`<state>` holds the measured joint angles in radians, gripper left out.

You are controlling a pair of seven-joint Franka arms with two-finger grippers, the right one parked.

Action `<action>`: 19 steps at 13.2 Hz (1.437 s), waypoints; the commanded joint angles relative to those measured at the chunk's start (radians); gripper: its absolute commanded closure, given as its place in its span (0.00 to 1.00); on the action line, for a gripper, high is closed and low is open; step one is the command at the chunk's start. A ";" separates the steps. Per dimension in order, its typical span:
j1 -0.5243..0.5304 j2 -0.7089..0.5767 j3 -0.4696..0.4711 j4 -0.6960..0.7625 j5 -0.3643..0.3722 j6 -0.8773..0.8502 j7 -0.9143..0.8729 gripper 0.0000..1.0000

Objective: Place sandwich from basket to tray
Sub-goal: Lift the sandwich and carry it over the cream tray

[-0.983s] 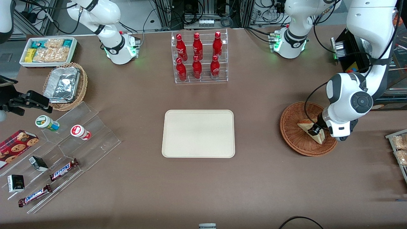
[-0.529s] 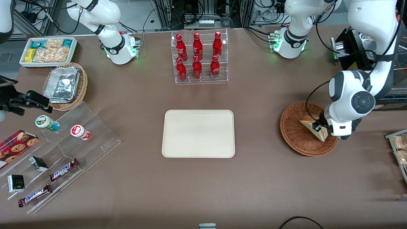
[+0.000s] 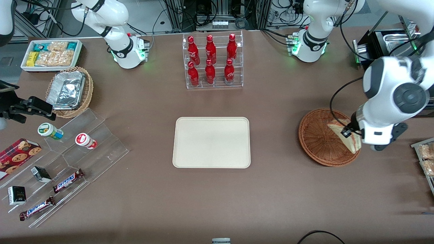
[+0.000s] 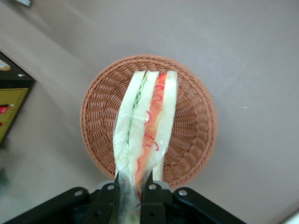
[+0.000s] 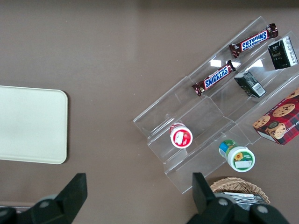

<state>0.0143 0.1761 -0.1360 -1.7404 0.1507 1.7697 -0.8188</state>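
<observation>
A: Sandwich, the triangular white-bread wedge with pink and yellow layers [image 3: 344,134] — it hangs above the round reddish-brown wicker basket [image 3: 317,144] now, where a second ago it was lying down in the weave.

B: So the pick has worked. The left arm's gripper [image 3: 346,132] has risen and drifted a little toward its own end of the table, with the wedge coming up along with it.

A: Which leaves the carry to the flat cream rectangular tray [image 3: 211,142], well apart toward the table's middle and bare.

B: From the front, though, the white wrist blocks the grip itself.

A: The wrist camera settles that: black fingers [image 4: 108,198] pinch one corner of the sandwich [image 4: 145,128], clamped together on it, and the wedge dangles edge-on with the basket [image 4: 100,114] under it, nothing in the bowl.

B: It also shows clear film wrapped round the bread, which the front camera doesn't give
</observation>
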 commanded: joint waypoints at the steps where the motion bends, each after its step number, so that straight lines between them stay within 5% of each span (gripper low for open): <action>1: -0.008 0.010 -0.033 0.126 -0.042 -0.085 0.017 1.00; 13: -0.342 0.180 -0.063 0.265 -0.132 0.068 0.032 1.00; 16: -0.437 0.291 -0.059 0.269 -0.088 0.202 0.007 0.99; 19: -0.511 0.387 -0.059 0.274 0.044 0.286 -0.137 0.99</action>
<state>-0.4539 0.5036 -0.2087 -1.5144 0.1290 2.0391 -0.8888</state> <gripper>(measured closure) 0.859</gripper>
